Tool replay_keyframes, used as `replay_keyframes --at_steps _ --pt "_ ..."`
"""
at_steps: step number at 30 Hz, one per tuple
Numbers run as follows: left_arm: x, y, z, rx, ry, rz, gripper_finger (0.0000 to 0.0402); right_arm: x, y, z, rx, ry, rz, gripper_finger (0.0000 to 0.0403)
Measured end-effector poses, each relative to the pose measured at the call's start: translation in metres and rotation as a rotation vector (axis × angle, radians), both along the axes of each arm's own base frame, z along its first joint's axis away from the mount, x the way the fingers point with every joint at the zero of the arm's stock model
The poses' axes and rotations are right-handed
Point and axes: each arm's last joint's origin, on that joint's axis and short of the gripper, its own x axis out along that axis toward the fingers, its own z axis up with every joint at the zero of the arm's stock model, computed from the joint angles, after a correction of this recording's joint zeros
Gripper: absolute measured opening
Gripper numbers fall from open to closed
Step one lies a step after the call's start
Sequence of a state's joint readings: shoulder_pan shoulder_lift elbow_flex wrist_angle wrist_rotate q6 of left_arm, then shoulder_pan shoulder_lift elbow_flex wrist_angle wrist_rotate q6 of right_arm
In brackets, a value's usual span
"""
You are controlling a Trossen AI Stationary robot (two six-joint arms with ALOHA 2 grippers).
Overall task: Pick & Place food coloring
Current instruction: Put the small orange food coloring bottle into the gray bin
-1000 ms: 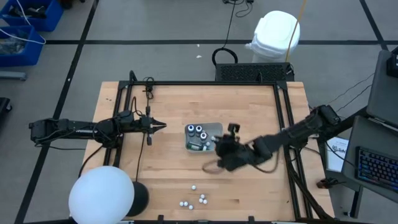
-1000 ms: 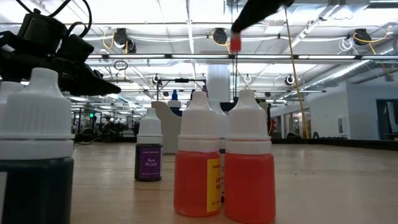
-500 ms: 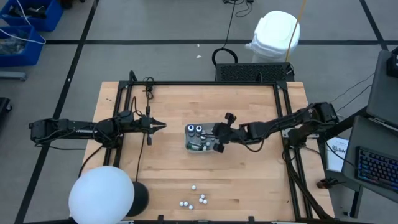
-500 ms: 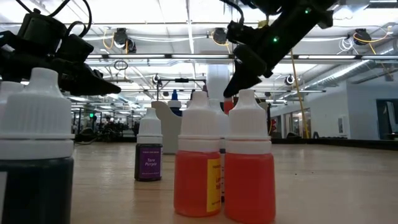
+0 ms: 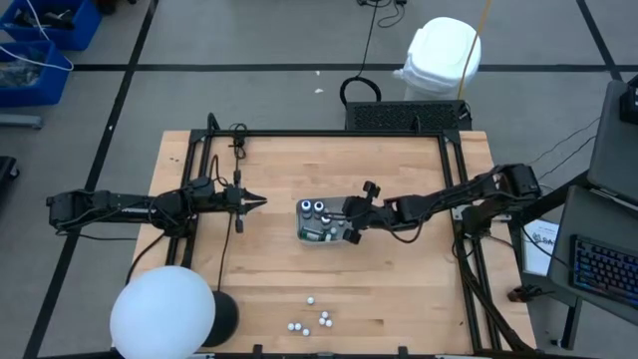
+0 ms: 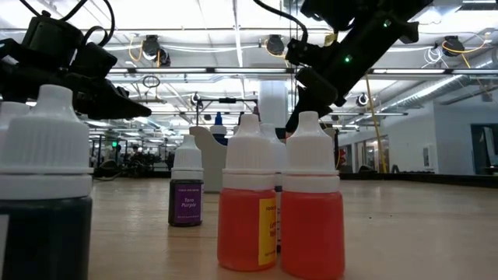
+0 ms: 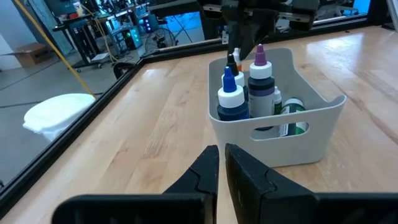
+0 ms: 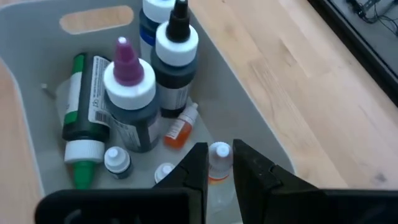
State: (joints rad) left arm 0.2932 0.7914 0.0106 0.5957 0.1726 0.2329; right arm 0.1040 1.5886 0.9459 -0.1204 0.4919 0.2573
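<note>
Right gripper (image 8: 214, 168) over the tray (image 8: 261, 134) — jaws grasping a small white-capped bottle (image 8: 219, 160) (left jaws clenched).

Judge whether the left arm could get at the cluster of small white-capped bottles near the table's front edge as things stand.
Probably yes: the left gripper waits left of the grey tray, and bare wooden table lies between it and the white-capped bottles.

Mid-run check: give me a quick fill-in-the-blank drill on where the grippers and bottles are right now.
1. The right gripper holds a small white-capped bottle over the grey ____.
2. The left gripper waits with its fingers ____.
3. In the tray, the green bottle lies on its ____.
4. Loose white-capped bottles stand near the table's ____ edge.

Missing words: tray; shut; side; front
</note>
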Motion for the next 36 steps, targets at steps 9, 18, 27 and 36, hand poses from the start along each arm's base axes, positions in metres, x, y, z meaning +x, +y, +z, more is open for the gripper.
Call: replay_keyframes --at_steps 9,18,27,36 --pt "0.0 0.0 0.0 0.001 -0.005 0.0 0.0035 0.005 0.0 -0.017 0.023 0.034 -0.032 0.004" --pt "0.0 0.0 0.001 0.001 -0.006 0.0 0.0035 0.005 -0.004 -0.019 0.021 0.04 -0.045 0.0042" --pt "0.0 0.0 0.001 0.002 -0.007 0.0 0.0035 0.005 -0.006 -0.019 0.024 0.039 -0.052 0.0042" --pt "0.0 0.0 0.001 0.002 -0.007 0.0 0.0035 0.005 -0.006 -0.019 0.038 0.029 -0.072 0.0042"
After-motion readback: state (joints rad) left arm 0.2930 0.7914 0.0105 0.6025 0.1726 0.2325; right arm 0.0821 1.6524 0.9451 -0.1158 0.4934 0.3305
